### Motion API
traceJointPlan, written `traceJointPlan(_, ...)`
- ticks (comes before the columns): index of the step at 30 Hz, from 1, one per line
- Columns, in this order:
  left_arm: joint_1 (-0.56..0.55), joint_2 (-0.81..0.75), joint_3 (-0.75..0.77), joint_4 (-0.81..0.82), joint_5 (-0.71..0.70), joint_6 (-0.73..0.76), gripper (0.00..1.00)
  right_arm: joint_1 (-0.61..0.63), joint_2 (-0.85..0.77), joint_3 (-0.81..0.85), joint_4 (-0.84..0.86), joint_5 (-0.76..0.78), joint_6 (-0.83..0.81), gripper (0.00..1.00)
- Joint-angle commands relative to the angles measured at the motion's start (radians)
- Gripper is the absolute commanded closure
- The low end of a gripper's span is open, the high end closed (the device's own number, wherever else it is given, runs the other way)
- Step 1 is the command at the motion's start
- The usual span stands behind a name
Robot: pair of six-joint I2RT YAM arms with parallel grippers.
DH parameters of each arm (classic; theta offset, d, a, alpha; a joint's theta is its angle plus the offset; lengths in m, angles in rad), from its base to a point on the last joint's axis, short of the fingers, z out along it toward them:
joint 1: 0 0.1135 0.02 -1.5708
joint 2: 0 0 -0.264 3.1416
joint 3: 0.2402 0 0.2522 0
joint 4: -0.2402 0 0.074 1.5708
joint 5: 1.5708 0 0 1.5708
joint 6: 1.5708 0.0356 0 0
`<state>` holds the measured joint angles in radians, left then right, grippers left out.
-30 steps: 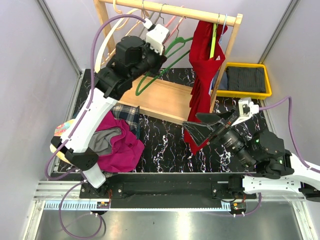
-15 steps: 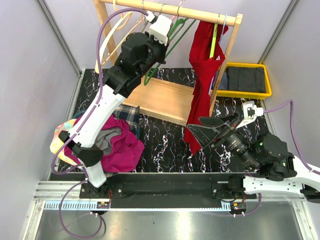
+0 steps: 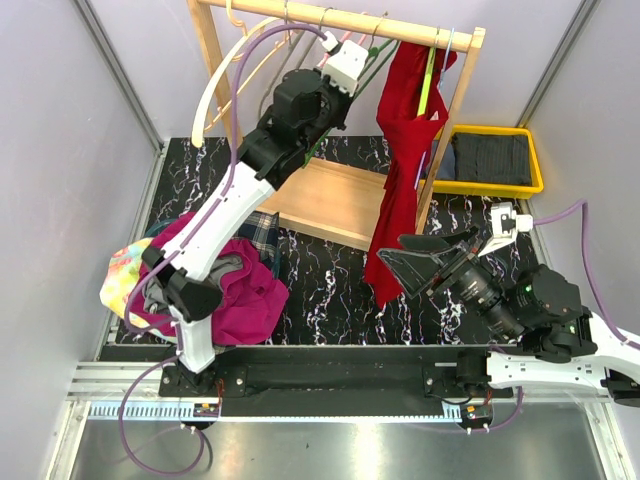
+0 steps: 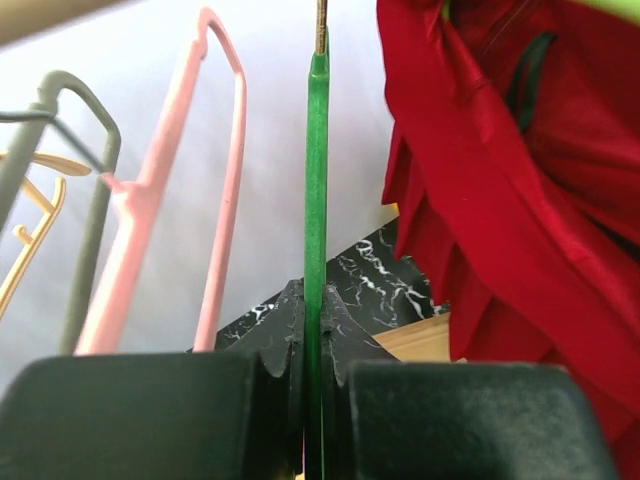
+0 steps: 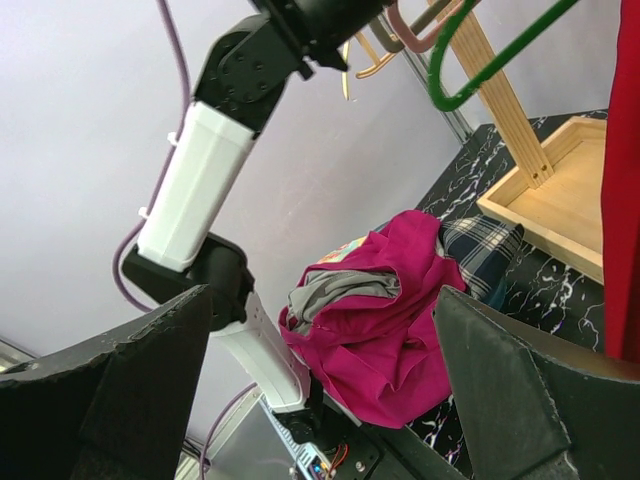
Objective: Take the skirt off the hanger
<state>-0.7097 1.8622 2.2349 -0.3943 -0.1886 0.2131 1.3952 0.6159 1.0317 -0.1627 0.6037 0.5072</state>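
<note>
Two tools: left gripper [image 4: 313, 312] clamped on green hanger [image 4: 316, 190] at rail [image 3: 262, 9]; right gripper [image 3: 403, 257] gaping, empty.
Skirt [image 3: 400, 150]: red, hanging long-axis vertical at rail's right end.
Bearing: hem just left of right gripper; right arm nearer.

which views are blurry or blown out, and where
Left wrist: left fingers dark and soft up close, wall behind the green hanger washed out. Right wrist: right fingers soft silhouettes, clothes pile sharp. Top external: crisp, evenly lit.
</note>
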Motion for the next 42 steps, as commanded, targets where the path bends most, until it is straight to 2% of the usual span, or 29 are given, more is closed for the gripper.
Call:
traceJointPlan(1,0.013,0.026,0.074,0.095,-0.038,0.037,1.0,0.007,0.004,0.019,0.012,-0.024,0.001,0.0)
traceJointPlan(9,0.019,0.014,0.009,0.095,-0.052,0.048,1.0,0.007,0.012,0.053,0.003,-0.038,-0.03,0.0)
traceJointPlan(10,0.021,0.003,-0.007,0.097,-0.051,0.046,0.93,0.008,0.008,0.059,0.003,-0.039,-0.033,0.0)
traceJointPlan(12,0.018,-0.037,-0.058,0.097,-0.046,0.048,0.71,0.008,0.01,0.064,0.0,-0.035,-0.044,0.0)
traceJointPlan(13,0.015,-0.052,-0.073,0.095,-0.048,0.051,0.33,0.007,0.011,0.07,-0.003,-0.035,-0.052,0.0)
traceJointPlan(14,0.013,-0.084,-0.104,0.097,-0.048,0.064,0.12,0.007,0.013,0.071,-0.006,-0.032,-0.056,0.0)
traceJointPlan(15,0.01,-0.098,-0.118,0.1,-0.051,0.072,0.01,0.007,0.015,0.073,-0.008,-0.03,-0.056,0.0)
traceJointPlan(22,-0.004,-0.254,-0.215,0.126,-0.055,0.083,0.01,0.007,0.012,0.082,-0.02,-0.01,-0.076,0.0)
traceJointPlan(30,-0.063,-0.374,-0.17,0.187,-0.011,0.12,0.01,0.008,0.013,0.085,-0.041,-0.001,-0.073,0.0)
traceJointPlan(33,-0.106,-0.364,-0.13,0.192,0.038,0.077,0.01,0.008,0.018,0.07,-0.038,-0.001,-0.052,0.0)
traceJointPlan(37,-0.116,-0.316,-0.136,0.264,0.152,-0.131,0.01,0.008,0.022,0.048,-0.031,-0.002,-0.041,0.0)
traceJointPlan(42,-0.14,-0.161,-0.022,0.255,0.239,-0.143,0.01,0.007,0.021,0.03,-0.047,-0.002,-0.03,0.0)
